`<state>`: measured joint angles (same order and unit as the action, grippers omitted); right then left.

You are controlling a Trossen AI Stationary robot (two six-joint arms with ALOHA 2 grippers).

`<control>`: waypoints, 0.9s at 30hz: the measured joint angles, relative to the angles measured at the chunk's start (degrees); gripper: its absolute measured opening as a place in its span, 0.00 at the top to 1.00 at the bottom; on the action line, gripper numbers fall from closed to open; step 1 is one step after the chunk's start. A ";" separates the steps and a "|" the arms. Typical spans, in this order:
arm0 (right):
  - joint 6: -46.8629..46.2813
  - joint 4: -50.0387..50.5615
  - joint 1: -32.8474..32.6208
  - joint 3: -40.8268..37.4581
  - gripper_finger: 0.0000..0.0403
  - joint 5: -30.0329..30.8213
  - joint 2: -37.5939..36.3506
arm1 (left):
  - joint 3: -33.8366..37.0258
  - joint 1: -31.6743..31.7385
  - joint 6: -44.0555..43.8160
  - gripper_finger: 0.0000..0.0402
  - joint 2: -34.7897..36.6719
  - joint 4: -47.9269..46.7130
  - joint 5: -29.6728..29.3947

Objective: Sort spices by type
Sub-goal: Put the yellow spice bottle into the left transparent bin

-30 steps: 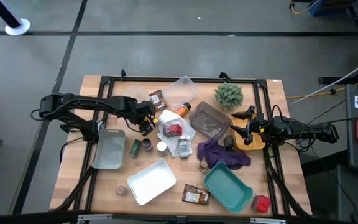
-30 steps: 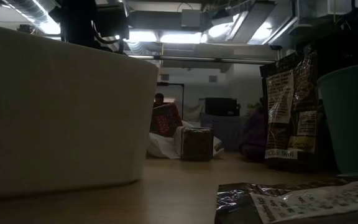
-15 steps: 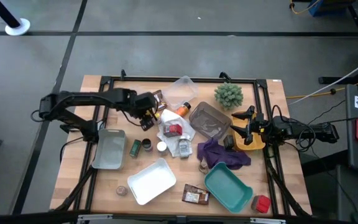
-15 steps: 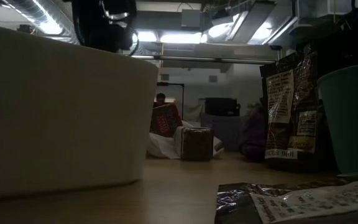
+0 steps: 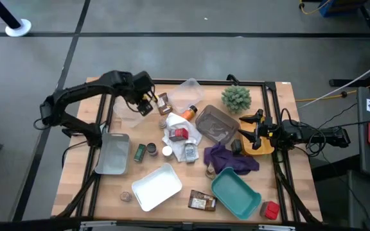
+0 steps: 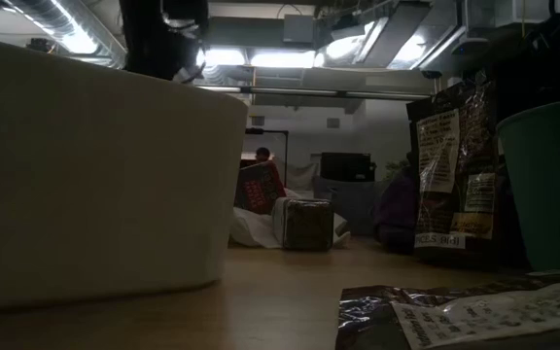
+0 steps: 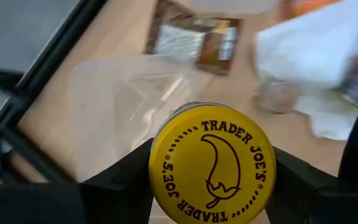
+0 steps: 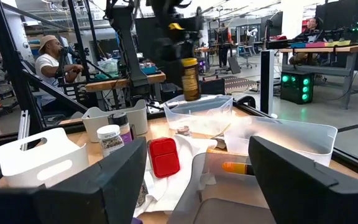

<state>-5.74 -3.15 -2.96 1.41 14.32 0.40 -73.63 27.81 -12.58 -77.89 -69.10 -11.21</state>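
Note:
My left gripper point(image 5: 146, 104) hangs high over the far left of the table, shut on a spice jar with a yellow lid point(image 7: 211, 165). The right wrist view shows the jar point(image 8: 190, 78) above a clear tray point(image 7: 114, 106). Other spices are scattered: a brown packet point(image 5: 162, 101), a red box point(image 5: 180, 133) on a white cloth, small jars point(image 5: 140, 152), a packet point(image 5: 201, 202) and a red box point(image 5: 270, 210) near the front. At the right edge, my right gripper point(image 5: 252, 131) waits open. My left gripper pinches the jar between its two fingers at the lid end, one finger point(image 7: 126, 180) on each opposite side just under the lid's rim point(image 7: 157, 171). The fingers come steeply from above. The jar hangs upright below them, lifted clear above the clear tray.
A grey tray point(image 5: 113, 154), a white tray point(image 5: 156, 187) and a teal tray point(image 5: 235, 192) lie toward the near side. A brownish clear tray point(image 5: 215, 124), a green spiky plant point(image 5: 236, 97), a purple cloth point(image 5: 231, 159) and a yellow tray point(image 5: 260, 146) crowd the middle and right.
My left gripper has risen and swung from beside the white cloth toward the table's far left corner, carrying the yellow-lidded jar clear of the table to above the clear tray. The right arm has kept still.

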 joint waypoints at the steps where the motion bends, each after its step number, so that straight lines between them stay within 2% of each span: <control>1: 0.00 0.07 -0.02 0.00 0.30 -0.02 0.00 | 0.47 1.50 0.56 0.47 0.00 0.25 0.01; 12: 0.00 0.25 0.00 0.00 0.30 -0.01 -0.01 | 9.26 13.89 5.76 0.47 -0.07 10.63 2.97; 23: 0.00 0.25 0.00 0.00 0.30 0.00 0.00 | 18.90 18.56 8.89 0.46 -0.11 24.32 5.08; 27: 0.00 0.25 -0.01 0.00 0.30 -0.01 0.00 | 20.34 18.90 9.95 0.43 -0.11 25.56 5.05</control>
<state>-5.74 -2.90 -2.98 1.41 14.31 0.40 -53.29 46.72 -2.63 -78.00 -43.55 -6.16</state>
